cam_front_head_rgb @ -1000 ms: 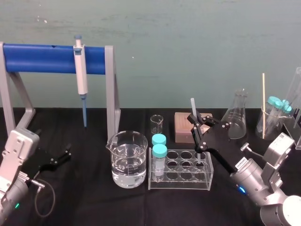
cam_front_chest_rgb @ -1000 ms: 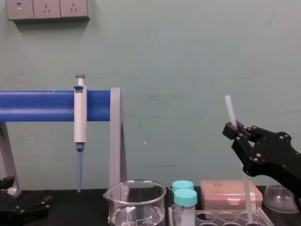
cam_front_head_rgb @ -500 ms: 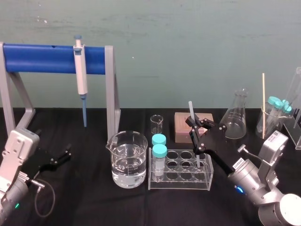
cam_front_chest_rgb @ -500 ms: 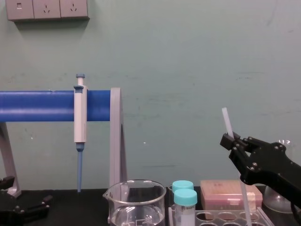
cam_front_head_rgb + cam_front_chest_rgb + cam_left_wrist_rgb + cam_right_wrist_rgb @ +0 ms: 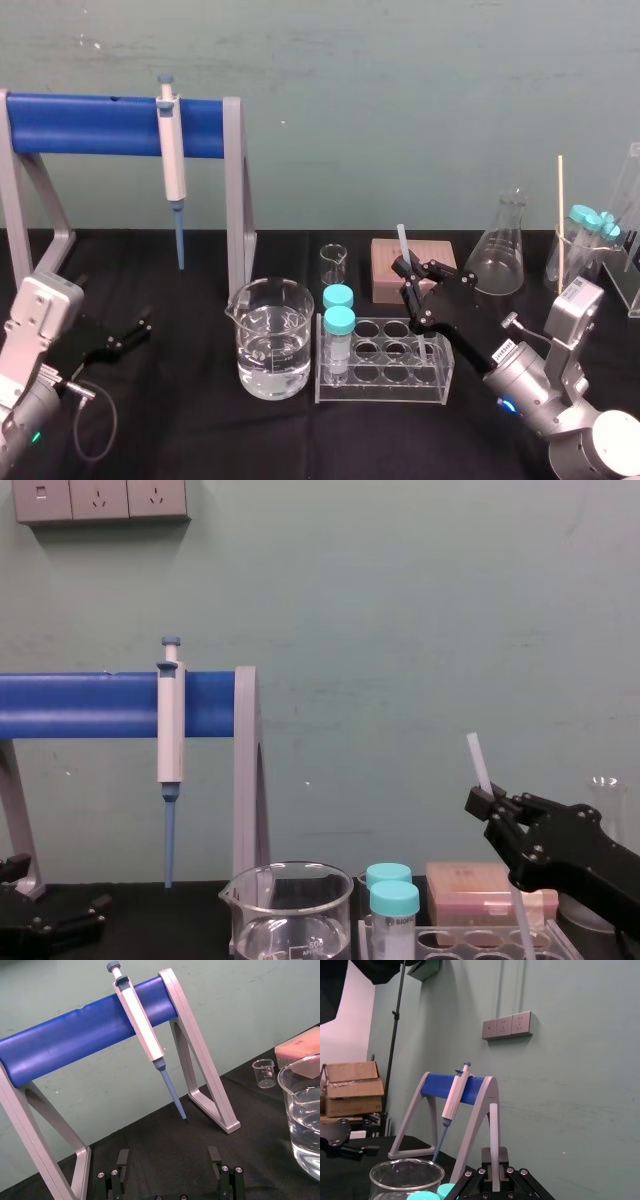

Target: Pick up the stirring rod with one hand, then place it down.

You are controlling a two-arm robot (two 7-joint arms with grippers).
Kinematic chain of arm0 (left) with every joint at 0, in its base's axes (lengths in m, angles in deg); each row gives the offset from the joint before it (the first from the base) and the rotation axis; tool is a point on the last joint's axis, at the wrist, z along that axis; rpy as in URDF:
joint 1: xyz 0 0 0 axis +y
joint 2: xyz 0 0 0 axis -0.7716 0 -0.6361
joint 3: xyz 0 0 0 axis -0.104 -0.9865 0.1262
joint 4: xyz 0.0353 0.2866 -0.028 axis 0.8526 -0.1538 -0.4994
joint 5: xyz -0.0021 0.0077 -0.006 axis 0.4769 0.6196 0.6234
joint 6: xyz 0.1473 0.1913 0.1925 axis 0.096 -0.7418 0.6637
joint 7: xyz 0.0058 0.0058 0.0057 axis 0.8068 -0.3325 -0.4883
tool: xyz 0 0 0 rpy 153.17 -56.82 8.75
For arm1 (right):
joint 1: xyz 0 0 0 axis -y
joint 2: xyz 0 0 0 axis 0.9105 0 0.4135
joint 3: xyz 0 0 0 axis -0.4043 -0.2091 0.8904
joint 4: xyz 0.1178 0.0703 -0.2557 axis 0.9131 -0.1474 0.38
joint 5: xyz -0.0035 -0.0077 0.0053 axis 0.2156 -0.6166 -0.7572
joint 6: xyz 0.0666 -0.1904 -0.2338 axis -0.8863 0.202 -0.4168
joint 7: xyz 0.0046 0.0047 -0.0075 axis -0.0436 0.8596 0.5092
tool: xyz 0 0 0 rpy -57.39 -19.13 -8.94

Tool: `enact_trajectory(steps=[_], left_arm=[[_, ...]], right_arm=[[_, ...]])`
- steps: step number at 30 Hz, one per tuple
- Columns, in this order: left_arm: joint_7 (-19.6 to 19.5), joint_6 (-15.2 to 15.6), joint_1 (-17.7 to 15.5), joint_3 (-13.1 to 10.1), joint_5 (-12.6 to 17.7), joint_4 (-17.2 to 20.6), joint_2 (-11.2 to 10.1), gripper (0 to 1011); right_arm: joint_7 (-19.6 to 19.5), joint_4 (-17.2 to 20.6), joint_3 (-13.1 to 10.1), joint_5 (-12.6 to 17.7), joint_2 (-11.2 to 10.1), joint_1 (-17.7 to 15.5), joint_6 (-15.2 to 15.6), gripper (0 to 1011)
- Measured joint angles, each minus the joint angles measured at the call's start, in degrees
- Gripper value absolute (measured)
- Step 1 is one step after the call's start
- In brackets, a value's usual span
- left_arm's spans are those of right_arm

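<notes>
As the head view looks down on the black tabletop point(image 5: 200, 430), a beaker point(image 5: 268, 345) part full of clear water stands just left of a clear rack point(image 5: 385, 378). The rack's left wells hold two teal-capped tubes point(image 5: 338, 328). The right gripper point(image 5: 408, 276) has its jaws clamped on the rod point(image 5: 401, 240). The rod stands nearly upright, its lower end down in a well at the rack's right end. Behind are a small empty beaker point(image 5: 333, 265), a pink box point(image 5: 385, 268) and an empty flask point(image 5: 499, 255). A glass point(image 5: 570, 265) at far right holds more capped tubes and a thin stick. The left gripper point(image 5: 135, 330) rests low at the left, near a blue stand point(image 5: 100, 125) carrying a pipette point(image 5: 173, 160).

The left wrist view shows the left gripper's jaws wide apart, holding nothing, with the pipette's blue tip hanging clear of the tabletop beyond them.

The right wrist view shows the rod rising straight from between the closed jaws, and adds wall sockets point(image 5: 507, 1025) and a cardboard box point(image 5: 352, 1090).

From the side, the chest view shows the rod leaning slightly, its top above the right gripper and its shaft running down into the rack.
</notes>
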Motion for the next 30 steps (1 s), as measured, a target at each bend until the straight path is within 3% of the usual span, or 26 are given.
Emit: enact_trajectory(steps=[30], left_arm=[[0.0, 0.0, 0.0, 0.0, 0.0, 0.0, 0.0, 1000]], right_arm=[[2.4, -2.7, 0.2, 1.9, 0.3, 0.6, 1.5, 72]])
